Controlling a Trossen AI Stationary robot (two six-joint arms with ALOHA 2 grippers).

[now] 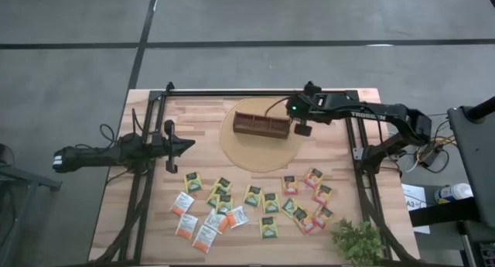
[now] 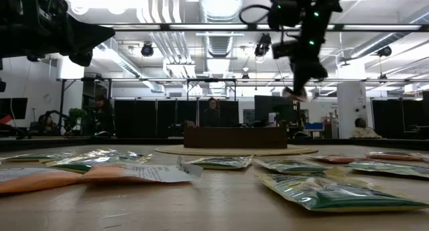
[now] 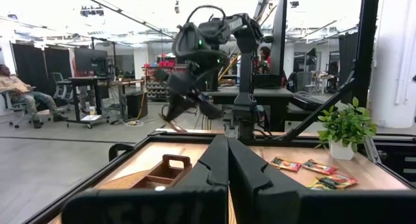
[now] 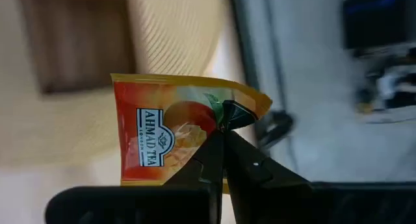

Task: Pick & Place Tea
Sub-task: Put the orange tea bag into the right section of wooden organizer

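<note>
The right pincer [image 4: 222, 130] is pinched shut on one orange-red tea packet [image 4: 170, 130]. It grips the packet by its edge, and the packet hangs up in the air. Under the right pincer, a little to the side, sits the brown wooden tray [image 1: 261, 125]. The tray stands on a round mat [image 1: 261, 155] on the table [image 1: 155, 228]. In the high view the right pincer [image 1: 303, 130] is just past the tray's end, close to it. In the low view it hangs well above the tray [image 2: 235, 137].

The other tea packets [image 1: 255, 201] lie flat on the table, well away from the right pincer, spread in a loose bunch along the near side. Some are orange-and-white, some green and some orange-red.

The left pincer [image 1: 188, 145] is closed and holds nothing. It waits over the table's left side, far from the right pincer. A small green plant [image 1: 358, 242] stands at the table's corner, beside the packets.
</note>
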